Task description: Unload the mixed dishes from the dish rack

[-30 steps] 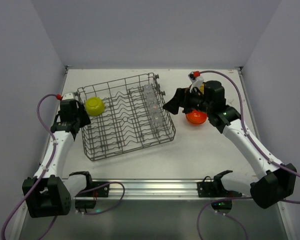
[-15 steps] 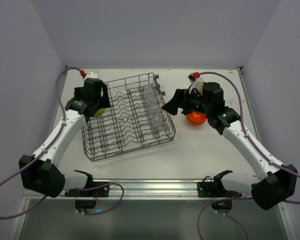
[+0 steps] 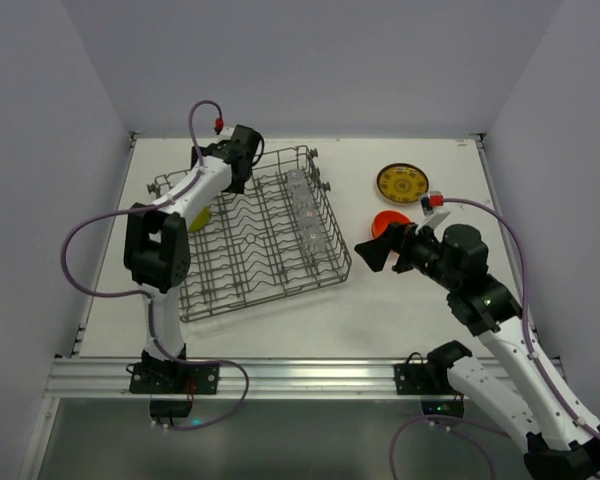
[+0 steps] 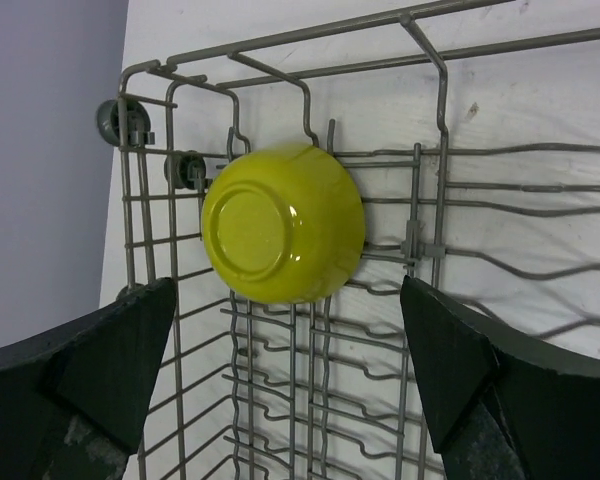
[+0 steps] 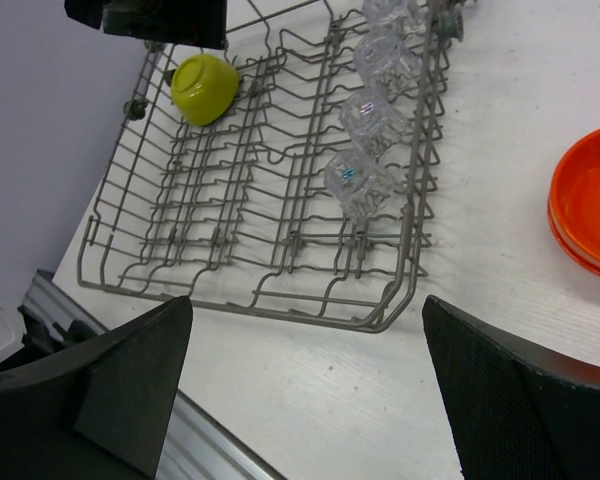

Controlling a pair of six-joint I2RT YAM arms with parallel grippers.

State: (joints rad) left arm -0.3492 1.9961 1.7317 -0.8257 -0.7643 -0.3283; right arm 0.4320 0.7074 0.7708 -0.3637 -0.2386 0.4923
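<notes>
The grey wire dish rack (image 3: 242,262) sits left of centre. A lime-yellow bowl (image 4: 283,222) leans on its side in the rack's far left corner, base toward my left wrist camera. It also shows in the right wrist view (image 5: 204,87). Clear glass cups (image 5: 365,115) stand in a row along the rack's right side (image 3: 302,208). Stacked orange bowls (image 3: 386,220) and a brown-gold patterned plate (image 3: 401,182) lie on the table right of the rack. My left gripper (image 4: 290,390) is open and empty, above the rack's back edge (image 3: 238,160). My right gripper (image 5: 305,390) is open and empty, right of the rack (image 3: 377,250). No cream plates are in view.
The orange bowls also show at the right edge of the right wrist view (image 5: 592,200). A metal rail (image 3: 300,375) runs along the table's near edge. Grey walls close in the table on the left, back and right.
My left arm has swung from the table's left side up over the rack's back edge. My right arm has pulled back toward the near right, uncovering the patterned plate.
</notes>
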